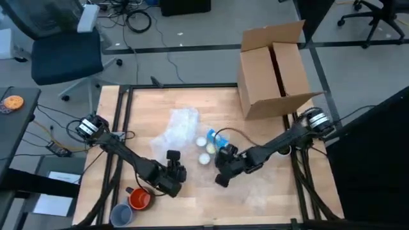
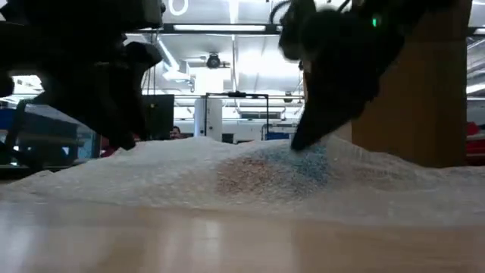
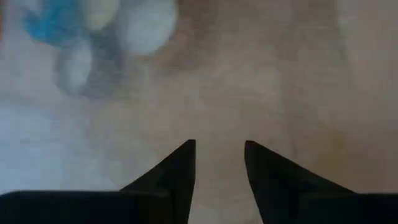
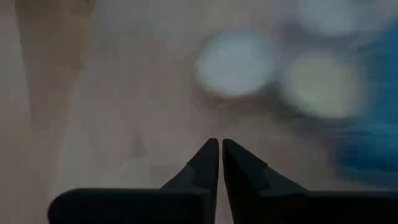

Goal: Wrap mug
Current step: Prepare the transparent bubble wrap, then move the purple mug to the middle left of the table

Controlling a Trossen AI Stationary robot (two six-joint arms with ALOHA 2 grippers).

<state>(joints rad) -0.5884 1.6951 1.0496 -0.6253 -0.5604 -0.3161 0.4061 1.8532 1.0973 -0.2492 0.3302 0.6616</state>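
**A:** Where do the jaws stand?

**B:** The right gripper point(image 4: 219, 146) has its jaws pressed almost together, low over the wooden surface point(image 1: 192, 211). Whether they pinch the flat sheet of clear bubble wrap point(image 2: 265, 174) I cannot tell. The left gripper point(image 3: 219, 152) has a narrow gap and holds nothing.

**A:** And the mug?

**B:** A red ceramic mug point(image 1: 139, 198) stands to the left of the left gripper, near its arm and outside the wrap. A small cluster of blue, white and yellow round objects point(image 1: 211, 144) lies just ahead of both grippers, between them. They are too blurred to identify. A crumpled heap of bubble wrap point(image 1: 179, 124) lies beyond the left jaws.

**A:** What could go wrong?

**B:** If the right jaws closed on bare wood, not on film, a lift would bring up nothing. If they did catch it, a quick pull could drag the sheet into the cluster and scatter it. The left arm's forearm is close to the red mug, so a swing could knock it over.

**A:** What about the containers?

**B:** The open brown cardboard box point(image 1: 275, 70) stands well behind the right arm. Its inside is dark and I see no contents. The red mug and the grey-blue cup point(image 1: 121, 214) beside it both face upward, and I see nothing in either.
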